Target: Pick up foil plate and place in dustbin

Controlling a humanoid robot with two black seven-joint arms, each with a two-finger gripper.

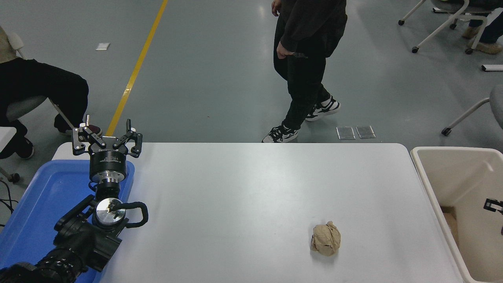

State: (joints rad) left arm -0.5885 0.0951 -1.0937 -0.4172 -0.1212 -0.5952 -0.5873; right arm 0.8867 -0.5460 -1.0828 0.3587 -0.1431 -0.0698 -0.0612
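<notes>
1. The dustbin, a large beige rectangular plastic bin with a thick rim and deep plain walls, stands upright just beside the white table's right end, its mouth open to the camera.
2. Its near and right portions run off the picture's edge, so only the left wall, far wall and part of the interior show.
3. A brownish patch lies low inside, against the wall nearest the table.
4. The foil plate appears nowhere on or beside the table.
</notes>
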